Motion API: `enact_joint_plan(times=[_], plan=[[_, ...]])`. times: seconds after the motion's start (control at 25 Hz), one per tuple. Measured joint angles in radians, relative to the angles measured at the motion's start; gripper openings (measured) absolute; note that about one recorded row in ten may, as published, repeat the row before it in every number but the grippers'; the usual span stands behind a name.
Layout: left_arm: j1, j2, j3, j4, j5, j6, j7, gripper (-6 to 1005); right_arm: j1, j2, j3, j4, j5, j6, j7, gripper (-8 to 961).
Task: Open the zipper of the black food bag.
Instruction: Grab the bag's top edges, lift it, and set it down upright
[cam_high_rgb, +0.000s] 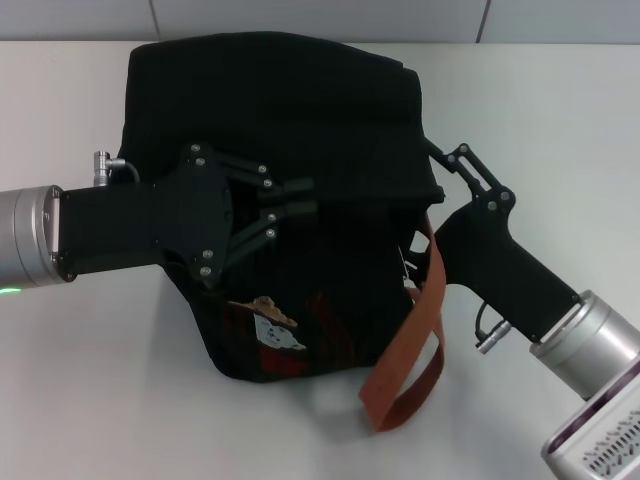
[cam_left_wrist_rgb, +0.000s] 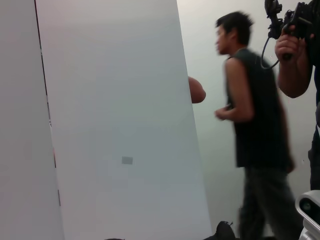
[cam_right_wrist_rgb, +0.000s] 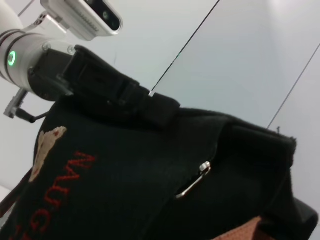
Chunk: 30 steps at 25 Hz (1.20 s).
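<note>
One black food bag (cam_high_rgb: 290, 110) with one visible orange strap (cam_high_rgb: 415, 345) lies on the bench (cam_high_rgb: 90, 390); left hand (cam_high_rgb: 300, 205) nearly shut over it, right hand (cam_high_rgb: 440, 165) open.

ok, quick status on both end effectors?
Left end effector: fingers nearly shut over the top of the black food bag; a grip cannot be told.
Right end effector: at the bag's side, open.
</note>
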Motion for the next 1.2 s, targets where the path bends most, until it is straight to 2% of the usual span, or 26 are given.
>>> enact_joint_plan(times=[0.32,0.96,1.2], plan=[[-0.001,-0.001,0.004,0.0,-0.002,0.0,0.0,97,-0.01,0.0,0.045,0.002,0.002,-0.016,0.01,838],[-0.001,-0.002,0.004,0.0,-0.001,0.005,0.0,97,-0.005,0.0,0.039,0.01,-0.009,-0.009,0.012,835],[0.001,-0.002,0.005,0.0,-0.001,0.007,0.0,97,-0.003,0.0,0.038,-0.001,-0.068,-0.008,0.012,770]])
